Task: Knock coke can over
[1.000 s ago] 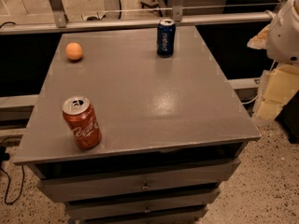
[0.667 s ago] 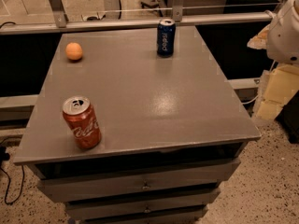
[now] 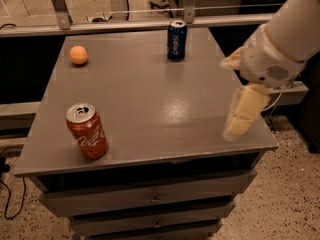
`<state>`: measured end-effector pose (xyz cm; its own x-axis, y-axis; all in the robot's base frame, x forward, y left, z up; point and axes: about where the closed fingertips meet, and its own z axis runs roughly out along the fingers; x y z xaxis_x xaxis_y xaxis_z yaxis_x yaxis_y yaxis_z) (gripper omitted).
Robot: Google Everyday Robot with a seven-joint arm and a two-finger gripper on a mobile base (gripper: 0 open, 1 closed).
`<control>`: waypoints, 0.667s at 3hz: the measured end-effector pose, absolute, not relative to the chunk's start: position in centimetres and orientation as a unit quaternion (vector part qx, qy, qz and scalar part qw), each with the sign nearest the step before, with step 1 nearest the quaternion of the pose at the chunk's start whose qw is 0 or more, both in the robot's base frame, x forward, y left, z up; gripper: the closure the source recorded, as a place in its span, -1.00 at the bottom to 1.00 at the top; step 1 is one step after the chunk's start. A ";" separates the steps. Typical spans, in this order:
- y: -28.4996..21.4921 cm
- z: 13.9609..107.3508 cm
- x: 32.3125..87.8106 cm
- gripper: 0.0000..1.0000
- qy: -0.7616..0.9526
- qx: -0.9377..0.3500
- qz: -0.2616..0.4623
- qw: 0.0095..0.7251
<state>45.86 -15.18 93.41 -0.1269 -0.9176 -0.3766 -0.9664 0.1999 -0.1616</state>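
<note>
The coke can (image 3: 87, 131), red with white script and a silver top, stands upright near the front left corner of the grey table (image 3: 150, 99). My gripper (image 3: 227, 100) hangs on its white arm over the table's right edge, far to the right of the can and not touching it. Its two cream fingers (image 3: 242, 111) are spread apart and hold nothing.
A dark blue Pepsi can (image 3: 176, 40) stands upright at the back right of the table. An orange (image 3: 78, 55) lies at the back left. Drawers (image 3: 155, 199) sit under the tabletop. A metal rail (image 3: 125, 24) runs behind the table.
My arm and gripper have moved left, from beside the table's right edge to over it. The coke can, Pepsi can and orange have not moved.
</note>
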 end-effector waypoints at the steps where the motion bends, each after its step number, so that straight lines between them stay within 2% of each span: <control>1: -7.8 90.7 45.8 -1.00 0.714 -0.641 0.149 0.240; 2: -1.6 89.1 45.1 -1.00 0.684 -0.638 0.219 0.279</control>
<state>45.15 -1.56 89.08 -0.0301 -0.7501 -0.6607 -0.9943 0.0901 -0.0571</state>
